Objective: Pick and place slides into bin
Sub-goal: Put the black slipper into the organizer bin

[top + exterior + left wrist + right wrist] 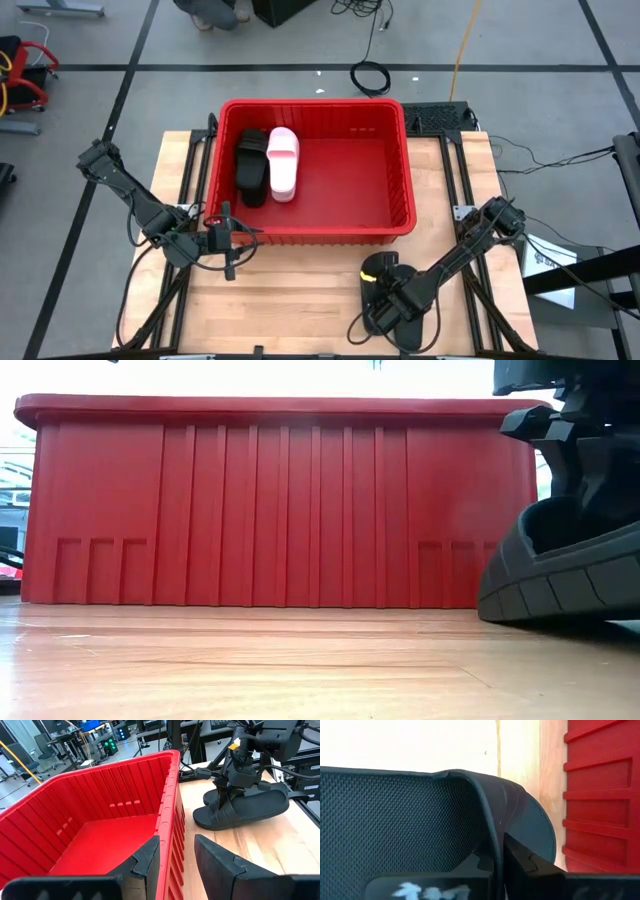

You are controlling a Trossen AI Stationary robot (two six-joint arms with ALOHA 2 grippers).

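The red bin (400,150) stands at the table's far middle; it fills the low view (280,510). A black slide (252,165) and a pale pink slide (283,162) lie side by side on the bin's floor at its left end. My right gripper (385,300) is down at the table's near right, shut on a black slide (245,810) that lies on the wood beside a second black slide (212,797). My left gripper (228,250) is open and empty at the bin's near left corner, its fingers (147,857) on either side of the near wall. My right gripper holds the black slide by its broad strap (490,810), pinched at the strap's edge, with one finger (525,865) on the outer side and the other under the strap. The fingers come from above, pointing down (223,802). The slide's sole (560,585) is low over the table.
The bin's right half (360,170) is bare red floor. Bare wood (300,290) lies between the two grippers in front of the bin. Cables and metal frame rails run along both table sides.
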